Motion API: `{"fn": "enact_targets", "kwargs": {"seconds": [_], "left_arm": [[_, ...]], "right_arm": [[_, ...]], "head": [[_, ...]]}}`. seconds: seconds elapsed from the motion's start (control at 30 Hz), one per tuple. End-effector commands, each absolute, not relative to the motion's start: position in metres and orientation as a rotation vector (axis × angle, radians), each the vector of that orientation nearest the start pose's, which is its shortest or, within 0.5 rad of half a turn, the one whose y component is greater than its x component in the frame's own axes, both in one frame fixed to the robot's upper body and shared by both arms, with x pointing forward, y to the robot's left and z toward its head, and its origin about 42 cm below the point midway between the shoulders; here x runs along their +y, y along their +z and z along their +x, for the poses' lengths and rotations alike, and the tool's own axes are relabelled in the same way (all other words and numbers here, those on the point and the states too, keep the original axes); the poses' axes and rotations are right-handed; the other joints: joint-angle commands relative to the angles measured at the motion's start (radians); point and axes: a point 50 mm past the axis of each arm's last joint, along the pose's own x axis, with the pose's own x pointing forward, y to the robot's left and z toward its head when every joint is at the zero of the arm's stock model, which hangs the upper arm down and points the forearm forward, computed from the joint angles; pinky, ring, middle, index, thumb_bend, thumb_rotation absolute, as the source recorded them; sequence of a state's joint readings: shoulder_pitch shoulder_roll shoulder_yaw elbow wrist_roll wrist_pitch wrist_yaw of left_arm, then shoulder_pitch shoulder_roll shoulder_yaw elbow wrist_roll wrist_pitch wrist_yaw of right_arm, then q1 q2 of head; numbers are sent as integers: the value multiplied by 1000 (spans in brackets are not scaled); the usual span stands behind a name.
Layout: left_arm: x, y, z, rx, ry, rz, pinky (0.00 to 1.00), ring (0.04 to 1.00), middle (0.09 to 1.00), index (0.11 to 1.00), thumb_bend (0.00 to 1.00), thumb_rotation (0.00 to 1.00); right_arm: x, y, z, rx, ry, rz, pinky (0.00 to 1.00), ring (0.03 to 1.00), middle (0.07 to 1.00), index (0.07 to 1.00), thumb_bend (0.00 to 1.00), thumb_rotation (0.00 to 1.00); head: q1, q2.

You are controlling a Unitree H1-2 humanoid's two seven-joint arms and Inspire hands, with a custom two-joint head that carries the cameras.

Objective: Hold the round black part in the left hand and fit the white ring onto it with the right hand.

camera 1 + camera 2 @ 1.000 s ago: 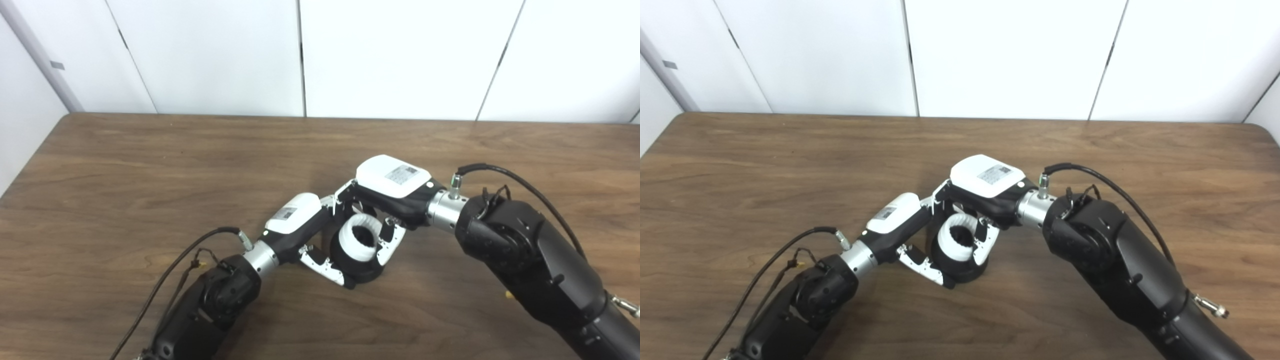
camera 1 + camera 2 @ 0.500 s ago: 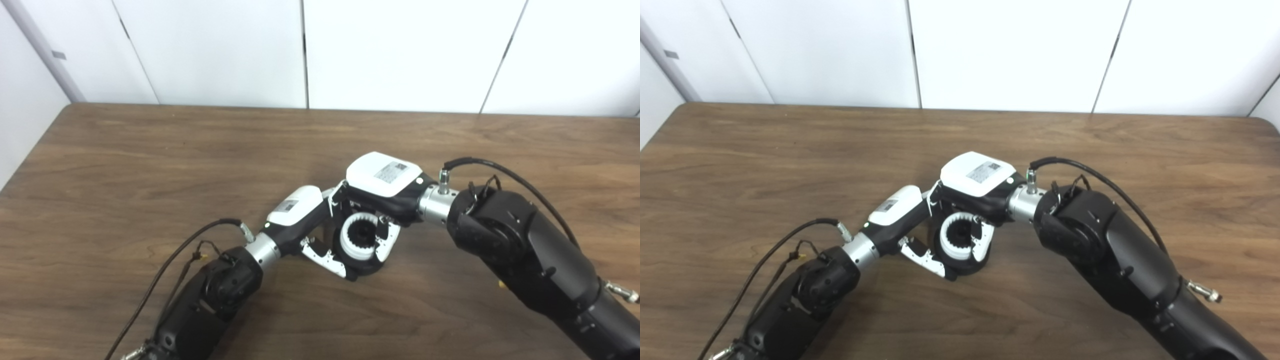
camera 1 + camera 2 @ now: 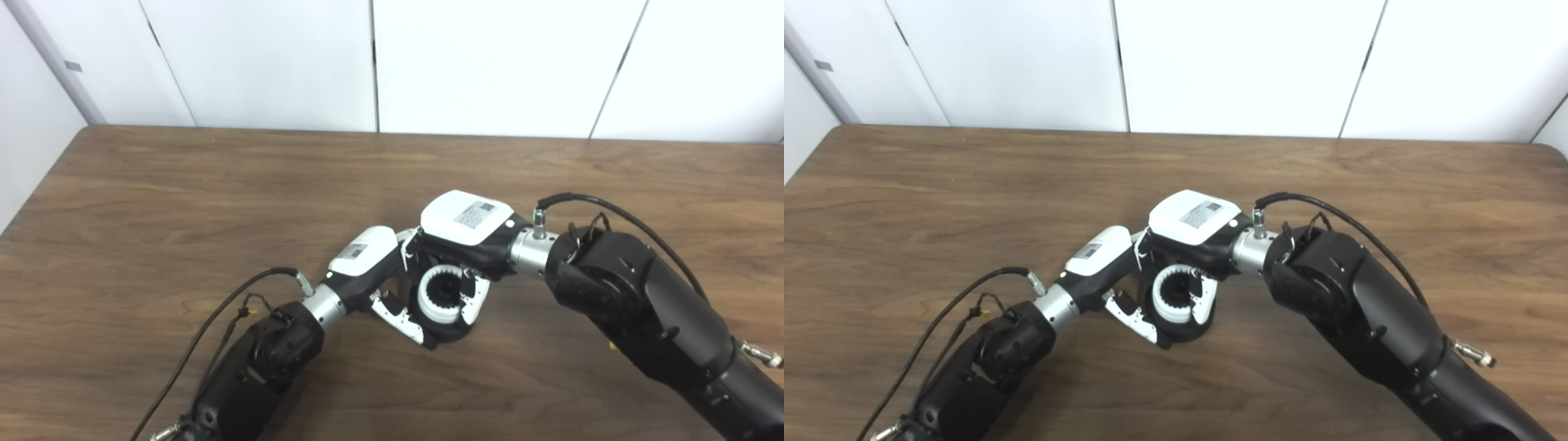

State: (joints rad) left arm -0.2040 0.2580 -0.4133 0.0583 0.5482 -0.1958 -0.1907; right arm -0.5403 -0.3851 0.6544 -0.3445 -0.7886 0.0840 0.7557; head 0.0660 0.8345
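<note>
White wall panels fill the top of the frame, and a brown wooden counter (image 3: 184, 202) takes up the rest. Both arms come up from the bottom and meet near the middle of the frame.

One left hand (image 3: 373, 275) is wrapped around one black part (image 3: 450, 331). Its fingers (image 3: 398, 318) curl under the part from the lower left. I think it holds the part like this so the part will not slide or turn while something is pushed onto it. The part seems to sit low, on or just above the counter; I cannot tell which.

One white ring (image 3: 438, 296) sits on top of the black part, in the middle of the frame. Little teeth run around the inside of the ring. The hole faces up, toward the cameras.

One right hand (image 3: 468, 236) comes over from the right and holds the ring from the side. Its fingers (image 3: 476, 300) are closed on the ring's sides. I think it grips from the side so it can press the ring straight down.

The ring looks nearly on, but I cannot tell if it is pushed all the way down. It may tip if one side goes down first.

So: two hands, one black part, one ring, one counter.
</note>
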Motion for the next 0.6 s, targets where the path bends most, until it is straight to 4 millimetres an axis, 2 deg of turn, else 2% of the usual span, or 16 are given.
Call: {"fn": "enact_targets", "kwargs": {"seconds": [0.0,0.03,0.07,0.1,0.17,0.23,0.3,0.33,0.37,0.4,0.47,0.57], "left_arm": [[150,103,313,-204,-759,888,734,920,903,689,927,254],[150,103,314,-209,-762,900,735,922,898,655,918,257],[150,103,314,-211,-768,914,733,922,892,639,913,257],[151,103,314,-209,-770,925,738,927,891,645,906,283],[151,103,315,-195,-770,930,753,930,888,677,920,305],[152,102,315,-194,-764,923,763,927,891,710,928,297],[152,101,314,-214,-762,920,744,917,896,675,935,280],[153,101,313,-228,-761,916,723,919,900,597,919,271],[153,101,313,-234,-758,909,720,923,892,531,684,158],[153,101,312,-234,-755,902,729,925,879,507,605,119],[153,102,312,-215,-753,886,754,938,872,489,539,85],[153,103,312,-208,-756,873,789,950,859,486,523,78]], "right_arm": [[-89,241,305,-506,1186,-1494,336,423,507,530,511,0],[-91,242,305,-501,1180,-1499,392,544,615,511,511,80],[-93,244,306,-495,1172,-1496,438,617,678,505,513,108],[-96,246,306,-489,1163,-1491,482,666,727,608,631,102],[-100,251,308,-482,1140,-1476,521,707,789,708,776,102],[-103,256,310,-488,1120,-1468,512,693,799,739,836,119],[-105,258,312,-487,1106,-1465,508,686,806,760,871,126],[-106,260,313,-481,1097,-1455,513,690,810,772,880,128],[-108,262,314,-478,1086,-1443,520,697,814,778,885,126],[-110,263,315,-475,1078,-1433,521,698,813,779,887,128],[-113,266,317,-470,1069,-1422,530,700,812,783,883,132],[-115,267,319,-465,1068,-1414,543,708,818,785,885,123]], "head": [[1,0],[1,0],[1,0],[1,0],[0,0],[-2,-1],[-2,-1],[-2,-1],[-2,-1],[-2,-1],[-2,-1],[1,1]]}}
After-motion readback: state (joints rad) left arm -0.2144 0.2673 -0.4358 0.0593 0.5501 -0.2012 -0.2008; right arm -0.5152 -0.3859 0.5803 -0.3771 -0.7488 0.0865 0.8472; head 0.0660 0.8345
